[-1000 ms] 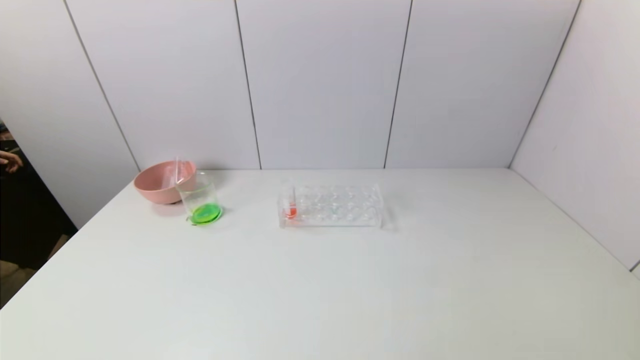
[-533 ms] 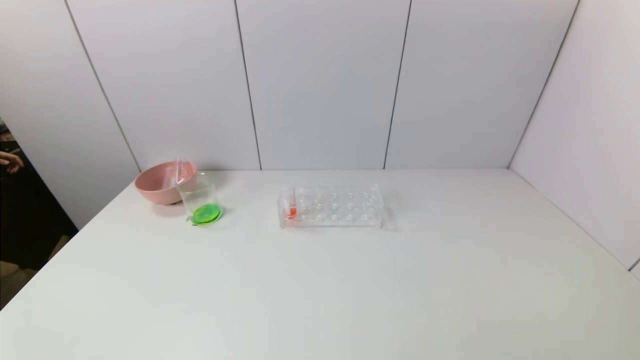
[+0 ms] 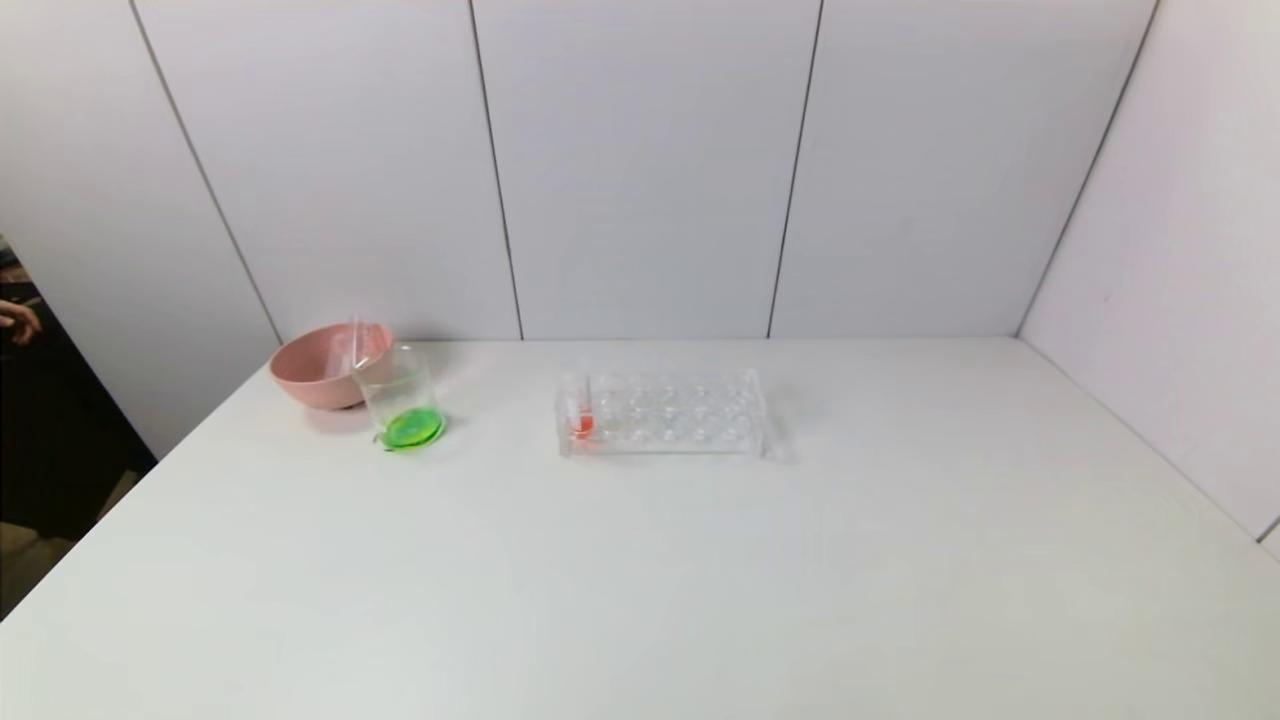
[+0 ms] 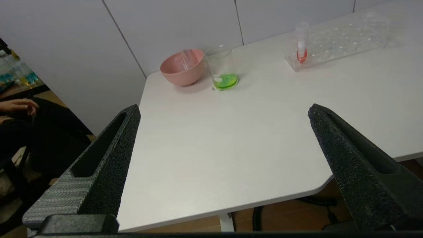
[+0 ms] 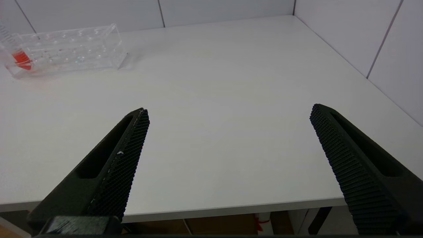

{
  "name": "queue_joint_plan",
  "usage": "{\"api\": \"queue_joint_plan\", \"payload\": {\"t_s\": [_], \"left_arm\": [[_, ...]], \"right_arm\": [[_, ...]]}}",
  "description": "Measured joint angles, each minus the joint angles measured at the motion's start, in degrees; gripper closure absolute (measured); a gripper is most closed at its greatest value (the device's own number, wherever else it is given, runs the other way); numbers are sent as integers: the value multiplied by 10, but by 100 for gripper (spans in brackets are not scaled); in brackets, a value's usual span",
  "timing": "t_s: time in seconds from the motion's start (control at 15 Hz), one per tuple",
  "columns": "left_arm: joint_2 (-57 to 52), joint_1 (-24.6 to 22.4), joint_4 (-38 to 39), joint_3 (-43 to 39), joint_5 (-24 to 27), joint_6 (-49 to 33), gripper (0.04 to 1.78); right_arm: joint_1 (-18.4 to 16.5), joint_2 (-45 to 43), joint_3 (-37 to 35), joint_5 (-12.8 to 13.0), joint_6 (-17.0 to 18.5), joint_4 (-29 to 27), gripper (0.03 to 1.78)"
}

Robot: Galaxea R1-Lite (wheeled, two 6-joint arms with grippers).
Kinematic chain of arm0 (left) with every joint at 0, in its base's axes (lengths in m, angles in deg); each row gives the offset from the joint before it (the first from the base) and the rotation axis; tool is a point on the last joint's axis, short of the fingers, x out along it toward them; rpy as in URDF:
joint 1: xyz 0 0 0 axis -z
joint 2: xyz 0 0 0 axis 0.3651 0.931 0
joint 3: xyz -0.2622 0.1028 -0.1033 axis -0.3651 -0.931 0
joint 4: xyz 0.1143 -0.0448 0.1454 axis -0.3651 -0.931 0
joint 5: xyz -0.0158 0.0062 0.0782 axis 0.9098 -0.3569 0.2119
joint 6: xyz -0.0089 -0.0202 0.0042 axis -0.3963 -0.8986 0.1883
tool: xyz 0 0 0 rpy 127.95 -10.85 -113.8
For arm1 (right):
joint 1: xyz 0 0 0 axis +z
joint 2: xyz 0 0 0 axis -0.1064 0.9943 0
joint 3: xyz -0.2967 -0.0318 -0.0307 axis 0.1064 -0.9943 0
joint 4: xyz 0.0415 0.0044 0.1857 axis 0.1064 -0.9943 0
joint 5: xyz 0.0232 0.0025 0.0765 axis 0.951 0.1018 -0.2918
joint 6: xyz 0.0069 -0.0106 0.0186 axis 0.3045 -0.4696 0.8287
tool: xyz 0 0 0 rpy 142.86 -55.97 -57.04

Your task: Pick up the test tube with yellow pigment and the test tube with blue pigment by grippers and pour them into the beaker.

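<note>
Judging from the layout, the pouring looks done. The beaker (image 3: pixel 402 400) stands on the counter (image 3: pixel 640 580) just in front of the pink bowl (image 3: pixel 318 367), touching or nearly touching it, and holds a shallow layer of green liquid, consistent with yellow and blue already mixed.

Neither the test tube with yellow pigment nor the test tube with blue pigment shows as a coloured tube anywhere. At least 1 clear slim tube (image 4: pixel 187 59) leans in the pink bowl; I cannot tell how many are there or which they are.

The clear rack (image 3: pixel 665 412) sits mid-counter, well apart from the beaker, with only 1 red-tipped tube (image 3: pixel 580 412) upright in its end hole nearest the beaker.

Left end effector (image 4: pixel 223 110): released, fingers spread wide, empty, hanging beyond the near counter edge on the robot's left. Right end effector (image 5: pixel 228 112): released, spread wide, empty, over the near edge on the right. Neither appears in the head view.

Remaining: nothing evident, as far as visible.
</note>
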Motion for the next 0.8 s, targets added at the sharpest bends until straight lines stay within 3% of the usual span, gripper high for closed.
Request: {"api": "queue_joint_plan", "payload": {"t_s": [0.2, 0.47, 0.6, 0.8], "left_arm": [[-60, 9, 88, -190, -3, -2, 4], [-102, 15, 321, -424, -7, -58, 4], [-112, 16, 378, -464, -32, -97, 4], [-118, 16, 341, -469, -68, -189, 4]], "right_arm": [[0, 0, 0, 0, 0, 0, 4], [0, 0, 0, 0, 0, 0, 4], [0, 0, 0, 0, 0, 0, 4], [0, 0, 0, 0, 0, 0, 4]]}}
